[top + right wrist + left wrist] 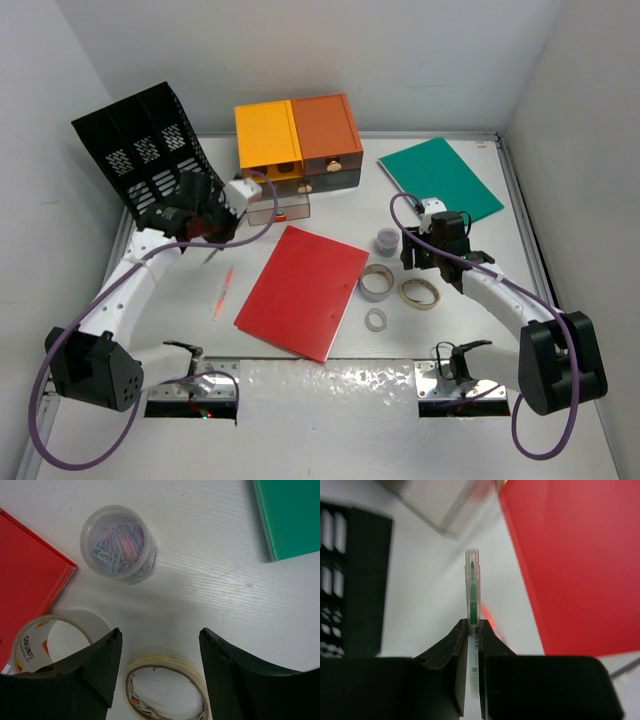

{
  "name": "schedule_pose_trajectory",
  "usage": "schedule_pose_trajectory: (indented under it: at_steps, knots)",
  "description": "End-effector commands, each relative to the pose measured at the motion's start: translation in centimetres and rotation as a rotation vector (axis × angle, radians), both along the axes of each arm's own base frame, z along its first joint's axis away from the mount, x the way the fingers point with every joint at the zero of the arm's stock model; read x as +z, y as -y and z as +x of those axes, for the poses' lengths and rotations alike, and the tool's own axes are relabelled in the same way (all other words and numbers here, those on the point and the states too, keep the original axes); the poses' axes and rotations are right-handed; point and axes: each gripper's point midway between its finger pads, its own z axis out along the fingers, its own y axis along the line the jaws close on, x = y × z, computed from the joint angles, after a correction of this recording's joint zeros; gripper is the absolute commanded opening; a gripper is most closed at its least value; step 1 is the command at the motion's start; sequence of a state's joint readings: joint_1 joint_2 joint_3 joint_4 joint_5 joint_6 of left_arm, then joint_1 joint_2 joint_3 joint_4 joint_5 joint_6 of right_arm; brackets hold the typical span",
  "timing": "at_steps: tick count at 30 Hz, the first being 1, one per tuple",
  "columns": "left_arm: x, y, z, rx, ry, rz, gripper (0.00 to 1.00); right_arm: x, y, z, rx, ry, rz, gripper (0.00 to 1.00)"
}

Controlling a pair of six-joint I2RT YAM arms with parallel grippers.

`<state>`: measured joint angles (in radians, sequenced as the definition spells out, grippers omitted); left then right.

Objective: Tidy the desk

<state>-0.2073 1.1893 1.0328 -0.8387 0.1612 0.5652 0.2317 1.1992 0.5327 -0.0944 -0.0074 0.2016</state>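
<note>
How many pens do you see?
2. A green pen is pinched in the left gripper near the black rack; a red pen lies on the desk left of the red folder. The drawers might hide more.

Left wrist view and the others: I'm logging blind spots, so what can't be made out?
Left wrist view: rear of the pen hidden inside the shut left gripper; black rack blurred.
Right wrist view: cream tape roll cut off by the bottom edge.
Top view: drawer unit contents too small to tell.
</note>
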Motion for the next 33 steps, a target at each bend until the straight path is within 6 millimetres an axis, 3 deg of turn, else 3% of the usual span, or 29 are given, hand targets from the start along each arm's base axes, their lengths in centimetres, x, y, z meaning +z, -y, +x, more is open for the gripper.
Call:
schedule_pose_trajectory:
  at_steps: [1,2,4,5,7,10,13,14,15,16,17,19,20,21,24,25,27,28,30,31,33]
  knots:
    - [7.8,4.1,3.6,-0.045,0.214,-0.244,0.0,1.2,-0.3,1.0,0.006,0.064,0.009,0.62]
    - [10.5,5.1,6.1,-0.012,0.313,-0.324,0.0,1.2,-0.4,1.0,0.008,0.064,0.009,0.62]
    - [12.7,6.1,8.5,0.02,0.393,-0.398,0.0,1.1,-0.3,0.9,0.007,0.063,0.008,0.62]
    - [13.8,6.9,10.9,0.039,0.437,-0.446,0.0,1.0,-0.2,0.9,0.005,0.063,0.008,0.62]
    - [14.2,7.9,13.1,0.052,0.455,-0.46,0.0,0.8,-0.2,0.7,0.004,0.06,0.008,0.62]
    - [12.2,9.2,17.8,0.088,0.397,-0.431,0.0,0.5,0.2,0.5,-0.005,0.054,-0.008,0.62]
    - [11.1,9.7,19.8,0.092,0.377,-0.397,0.0,0.5,0.2,0.4,-0.006,0.055,-0.011,0.62]
    - [9.3,9.7,20.2,0.083,0.339,-0.36,0.02,0.5,0.2,0.4,-0.005,0.056,-0.013,0.62]
    - [8.8,9.8,20.2,0.073,0.326,-0.34,0.06,0.6,0.2,0.4,-0.003,0.056,-0.014,0.62]
    - [8.4,9.9,19.9,0.058,0.311,-0.324,0.11,0.6,0.2,0.5,-0.002,0.056,-0.015,0.62]
    - [8.2,9.7,19.6,0.048,0.309,-0.302,0.27,0.7,0.2,0.5,-0.001,0.059,-0.016,0.62]
    - [8.9,8.5,19.3,0.08,0.358,-0.267,0.49,0.9,0.2,0.7,-0.002,0.065,-0.011,0.62]
    - [9.3,8.0,19.2,0.097,0.38,-0.254,0.84,0.9,0.0,0.7,0.003,0.066,-0.006,0.62]
    - [10.0,7.2,19.2,0.13,0.408,-0.231,0.89,1.0,-0.1,0.8,0.004,0.069,-0.004,0.62]
    - [14.6,5.2,18.0,0.192,0.503,-0.21,0.92,1.0,-0.2,0.9,0.007,0.065,-0.001,0.62]
    - [17.4,4.0,16.3,0.211,0.554,-0.209,0.92,1.0,-0.1,0.9,0.009,0.065,-0.004,0.63]
    - [19.2,1.1,14.3,0.273,0.593,-0.151,0.93,1.0,0.0,0.8,0.01,0.059,-0.008,0.63]
    - [18.9,-1.3,11.8,0.302,0.565,-0.102,0.93,0.9,0.0,0.7,0.009,0.061,-0.008,0.63]
    - [16.7,-3.7,9.2,0.276,0.498,0.019,0.93,1.0,-0.1,0.7,0.007,0.069,-0.002,0.63]
    - [13.0,-5.5,6.4,0.26,0.362,0.112,0.93,0.9,-0.1,0.7,0.004,0.069,0.002,0.63]
    - [9.0,-6.6,3.4,0.238,0.204,0.161,0.94,1.1,-0.1,0.8,0.003,0.078,0.004,0.63]
